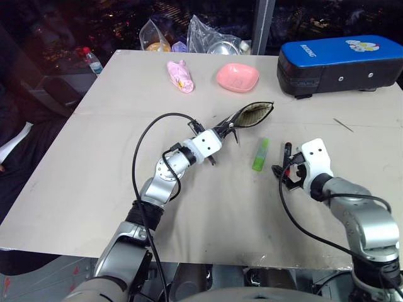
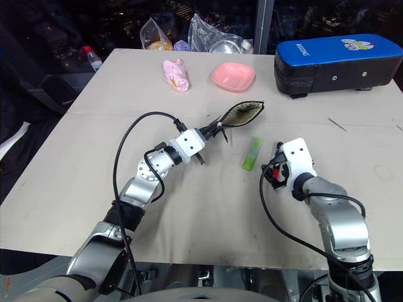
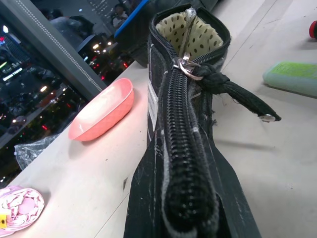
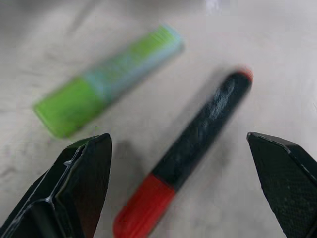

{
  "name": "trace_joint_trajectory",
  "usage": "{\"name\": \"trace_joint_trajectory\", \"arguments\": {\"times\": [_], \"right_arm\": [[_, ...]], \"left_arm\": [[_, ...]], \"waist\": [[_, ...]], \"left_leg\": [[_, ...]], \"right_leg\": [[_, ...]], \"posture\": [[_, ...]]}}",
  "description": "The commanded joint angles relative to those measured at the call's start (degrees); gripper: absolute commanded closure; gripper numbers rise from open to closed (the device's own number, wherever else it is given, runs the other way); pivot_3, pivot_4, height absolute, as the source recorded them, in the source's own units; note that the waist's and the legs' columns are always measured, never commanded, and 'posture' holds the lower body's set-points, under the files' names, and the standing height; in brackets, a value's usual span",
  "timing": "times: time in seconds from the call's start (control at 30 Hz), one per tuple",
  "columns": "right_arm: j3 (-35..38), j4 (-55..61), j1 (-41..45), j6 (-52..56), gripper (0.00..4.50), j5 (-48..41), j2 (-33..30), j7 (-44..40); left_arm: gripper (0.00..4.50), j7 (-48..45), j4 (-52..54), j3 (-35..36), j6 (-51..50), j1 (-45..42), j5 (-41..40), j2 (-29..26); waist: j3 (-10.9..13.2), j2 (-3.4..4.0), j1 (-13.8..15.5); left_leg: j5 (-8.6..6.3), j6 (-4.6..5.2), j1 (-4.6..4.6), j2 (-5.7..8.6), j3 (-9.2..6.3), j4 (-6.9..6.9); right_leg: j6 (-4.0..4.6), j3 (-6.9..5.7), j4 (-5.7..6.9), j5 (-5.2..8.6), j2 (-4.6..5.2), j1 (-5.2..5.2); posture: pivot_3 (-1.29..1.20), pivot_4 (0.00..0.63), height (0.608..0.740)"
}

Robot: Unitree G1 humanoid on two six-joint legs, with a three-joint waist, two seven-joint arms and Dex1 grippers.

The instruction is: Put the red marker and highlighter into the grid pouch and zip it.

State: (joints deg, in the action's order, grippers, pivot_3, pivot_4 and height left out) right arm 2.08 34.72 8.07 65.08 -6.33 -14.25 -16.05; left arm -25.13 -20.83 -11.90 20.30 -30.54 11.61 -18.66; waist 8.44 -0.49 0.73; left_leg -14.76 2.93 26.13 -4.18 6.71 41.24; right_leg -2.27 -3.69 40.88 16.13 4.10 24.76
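Right tool poised over the marker, pouch held open

Now the left tool (image 1: pixel 228 129) is clenched on the zipped end of the grid pouch (image 1: pixel 253 114), holding it on edge above the counter (image 1: pixel 94 163) with its open mouth turned away toward the blue case. The zipper pull (image 3: pixel 185 67) sits partway along, so only the far end of the pouch gapes.

The right tool (image 4: pixel 181 186) stands released, its two fingers spread wide to either side of the red marker (image 4: pixel 188 148), which lies flat on the counter. The highlighter (image 1: pixel 261 155) lies just beside the marker, between it and the pouch, apart from both.

Neither pen is in the pouch yet, so the task looks to be at its first pick.

Risks from here:
- The marker lies at a slant between the fingers; closing on it askew could roll it away or flick it against the highlighter.
- The wrist view is blurred, so whether the fingers already reach down to the counter is hard to say; closing too high would miss the marker.
- The pouch mouth is narrow and hangs from one pinched end; a long marker brought in off-line could catch the rim and push the pouch shut or twist it out of the grip.
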Motion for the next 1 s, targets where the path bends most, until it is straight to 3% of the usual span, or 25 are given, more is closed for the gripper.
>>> {"name": "trace_joint_trajectory", "arguments": {"times": [0.03, 0.17, 0.23, 0.37, 0.47, 0.6, 0.73, 1.0], "right_arm": [[0.44, 0.17, -0.7, -0.09, 1.32, 1.42, 0.74, 3.85], [2.68, -0.32, 1.14, 0.98, 3.46, 0.84, 0.63, 5.04], [4.69, -1.06, 3.29, 1.76, 4.21, 0.8, -0.31, 5.52], [8.44, -3.8, 9.64, 0.95, 4.2, 0.08, -4.95, 4.33], [8.25, -4.85, 14.99, -3.97, 4.2, -2.8, -11.44, -2.19], [0.74, -5.45, 17.76, -16.98, 4.2, -3.9, -25.34, -17.91], [-10.48, -12.6, 20.9, -38.33, 4.2, 6.19, -39.14, -29.01], [-20.51, -30.4, 34.19, -62.16, 4.2, 17.4, -38.44, -34.33]], "left_arm": [[4.5, -0.14, 1.86, 0.59, 0.87, -0.6, -0.96, -0.08], [4.5, -0.14, 1.88, 0.95, 0.72, -0.71, -1.06, -0.33], [4.5, -0.07, 1.92, 1.05, 0.71, -0.72, -1.08, -0.44], [4.5, 0.13, 2.62, 1.19, 0.32, -0.63, -1.2, -0.41], [4.5, 0.13, 3.31, 1.28, -0.01, -0.48, -1.54, -0.25], [4.5, -0.42, 3.56, 1.33, -0.33, -0.59, -2.22, -0.11], [4.5, -1.33, 3.38, 0.61, 0.53, -1.15, -1.52, -0.5], [4.5, -2.81, 4.52, -0.09, 0.97, -1.47, -1.02, -1.0]], "waist": [[-0.01, -0.01, -0.04], [-0.01, -0.01, 0.04], [-0.01, -0.01, 0.02], [0.0, -0.01, -0.06], [0.0, 0.01, -0.12], [0.01, 0.02, -0.16], [0.04, 0.0, -0.07], [0.07, -0.03, -0.37]], "left_leg": [[0.0, 0.0, 0.0, 0.0, 0.02, 0.0], [0.0, 0.0, 0.0, 0.01, -0.01, 0.01], [0.0, 0.0, 0.0, 0.01, -0.01, 0.01], [0.0, 0.0, 0.01, 0.03, 0.0, 0.01], [0.0, 0.01, 0.01, 0.04, 0.0, 0.0], [-0.01, 0.02, 0.01, 0.05, 0.0, -0.1], [-0.02, 0.03, 0.0, 0.05, 0.0, -0.12], [0.0, 0.01, -0.03, 0.0, 0.15, -0.04]], "right_leg": [[0.0, 0.01, 0.0, 0.0, 0.0, 0.01], [0.0, 0.02, 0.0, 0.0, 0.01, -0.01], [0.0, 0.02, 0.0, 0.0, 0.01, -0.02], [0.0, 0.03, 0.0, 0.0, 0.02, 0.0], [0.0, 0.03, 0.0, 0.0, 0.0, 0.01], [0.0, 0.03, -0.07, 0.0, -0.02, 0.03], [-0.01, 0.02, -0.14, 0.01, -0.02, 0.01], [-0.01, 0.07, -0.09, 0.0, -0.02, 0.04]], "posture": [[0.0, 0.15, 0.688], [0.0, 0.15, 0.688], [0.0, 0.15, 0.688], [0.0, 0.15, 0.688], [0.0, 0.15, 0.688], [0.0, 0.15, 0.688], [0.0, 0.15, 0.688], [0.0, 0.15, 0.688]]}}
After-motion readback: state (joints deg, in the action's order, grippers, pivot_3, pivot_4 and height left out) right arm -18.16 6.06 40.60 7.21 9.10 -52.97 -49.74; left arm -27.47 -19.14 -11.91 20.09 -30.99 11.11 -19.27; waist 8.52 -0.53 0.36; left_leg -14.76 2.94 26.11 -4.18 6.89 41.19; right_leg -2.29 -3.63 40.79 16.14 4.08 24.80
